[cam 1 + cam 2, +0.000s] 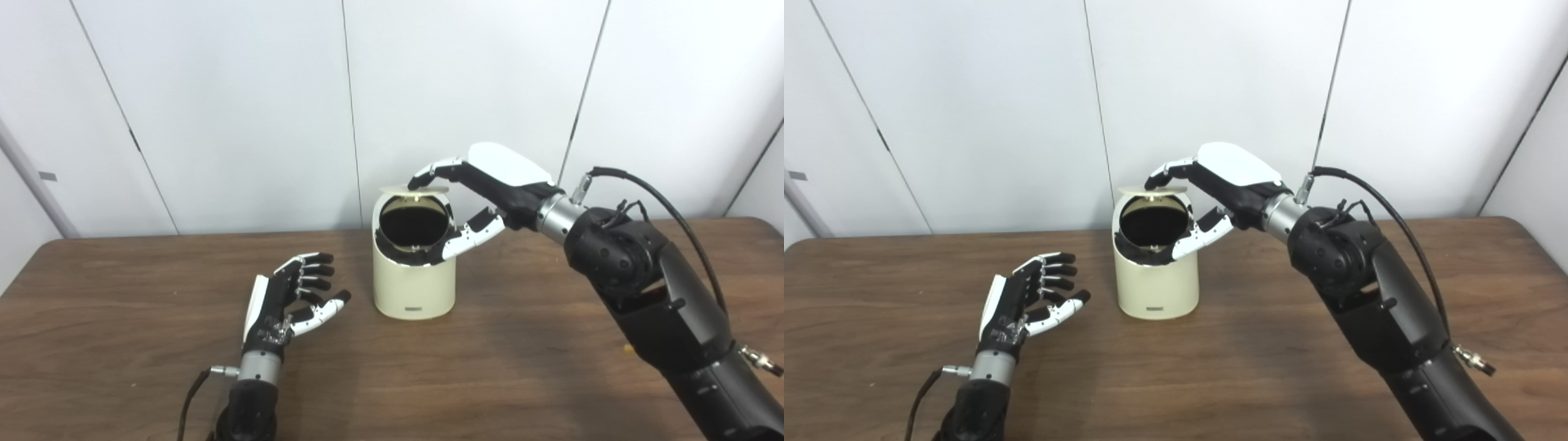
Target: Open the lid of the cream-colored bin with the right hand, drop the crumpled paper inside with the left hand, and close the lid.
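- Cream-colored bin [414, 288] stands upright on the table [527, 367], just in front of the right hand [490, 184] and ahead-right of the left hand [288, 300], near it but not touching.
- Lid [414, 190] is swung up, edge-on to the cameras, nearly level above the dark mouth. The bin is open.
- Right hand: fingertips [422, 177] rest on top of the raised lid, thumb [471, 236] lies against the rim at the mouth's lower right side. Partly curled, steadying the lid rather than clamped on it.
- Left hand: released, fingers spread and lightly curled, palm turned toward the bin, holding nothing.
- Crumpled paper: not visible anywhere, neither on the table nor in the left hand. The bin interior is too dark to tell if it's inside.
- My read: the drop looks done, so closing the lid is the step in hand.
- To do it well: press down with the fingertips on the lid and let it follow its hinge. First pull the thumb off the rim, or the lid will pinch it.
- Keep the push vertical; a sideways push could slide or tip the bin.
- Surroundings: bare wood table, white panel wall [245, 92] behind. The right arm's cable [674, 214] loops clear of the bin. Nothing blocks the lid's path except the thumb.
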